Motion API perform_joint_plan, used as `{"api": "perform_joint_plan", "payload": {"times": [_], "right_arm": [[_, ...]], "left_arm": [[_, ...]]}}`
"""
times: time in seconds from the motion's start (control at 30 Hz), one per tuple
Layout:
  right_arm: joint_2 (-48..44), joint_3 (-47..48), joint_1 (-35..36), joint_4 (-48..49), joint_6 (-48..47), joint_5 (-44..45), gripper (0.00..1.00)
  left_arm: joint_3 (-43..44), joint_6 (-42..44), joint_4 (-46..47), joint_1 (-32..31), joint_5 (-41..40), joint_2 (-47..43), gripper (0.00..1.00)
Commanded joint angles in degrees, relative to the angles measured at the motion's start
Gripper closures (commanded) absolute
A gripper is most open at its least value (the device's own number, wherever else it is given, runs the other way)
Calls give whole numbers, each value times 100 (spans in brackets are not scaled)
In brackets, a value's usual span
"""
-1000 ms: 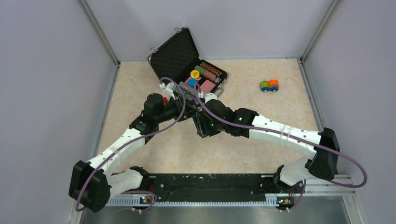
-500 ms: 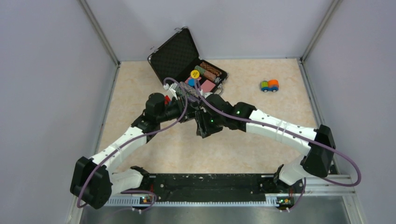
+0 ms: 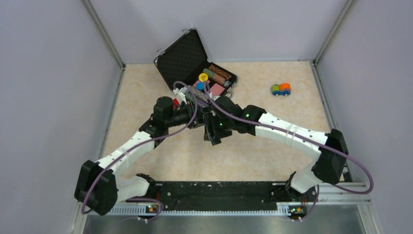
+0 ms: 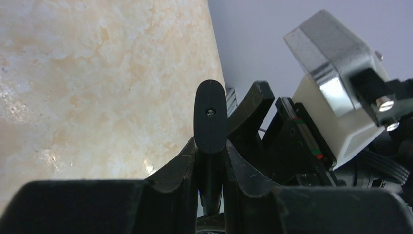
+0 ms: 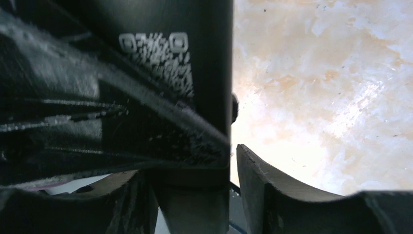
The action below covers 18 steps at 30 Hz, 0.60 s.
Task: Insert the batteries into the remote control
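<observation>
One remote [image 4: 210, 122] between both: left gripper [image 4: 210, 152] clamps it (seen edge-on), right gripper [image 5: 192, 170] straddles it, jaws slack, gap visible.

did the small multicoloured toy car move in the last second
No: the toy car keeps its spot right of the open black poker-chip case.

Two robot arms were in view, one left arm [image 3: 131, 146] and one right arm [image 3: 287, 134], with two purple cables [image 3: 92, 187], one along each. There was one open poker chip case [image 3: 182, 56], one small toy car [image 3: 281, 89] and one black remote control [image 4: 210, 117]
</observation>
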Motion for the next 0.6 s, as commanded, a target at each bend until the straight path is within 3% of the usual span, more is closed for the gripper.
{"api": "perform_joint_plan", "payload": {"times": [0.0, 0.23, 0.57], "right_arm": [[-46, 311, -185, 80, 118, 28, 41], [-302, 129, -416, 382, 273, -374, 28], [-692, -339, -769, 917, 729, -879, 24]], "left_arm": [[81, -81, 182, -42, 260, 24, 100], [104, -126, 102, 9, 215, 145, 100], [135, -398, 135, 100, 203, 307, 100]]}}
